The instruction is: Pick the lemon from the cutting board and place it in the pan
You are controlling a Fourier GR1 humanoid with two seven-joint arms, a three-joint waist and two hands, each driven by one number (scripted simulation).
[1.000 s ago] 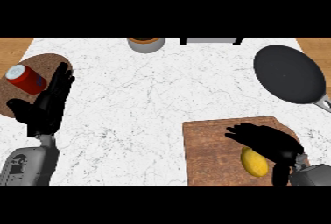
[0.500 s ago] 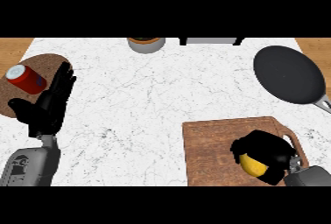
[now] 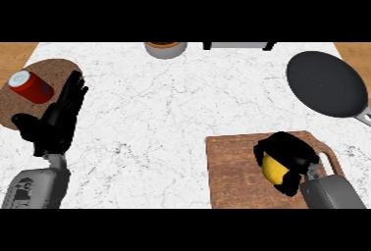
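Head view: yellow lemon [image 3: 274,167], seemingly half-hidden, inside curled right robot hand [image 3: 288,153].

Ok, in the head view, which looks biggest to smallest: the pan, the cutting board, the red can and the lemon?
1. Cutting board and pan: the board looks bigger.
2. Red can.
3. Lemon, though the right hand hides part of it.

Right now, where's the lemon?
In the head view the lemon is low on the right, over the cutting board, with the right hand curled round it. The pan sits farther back at the right edge.
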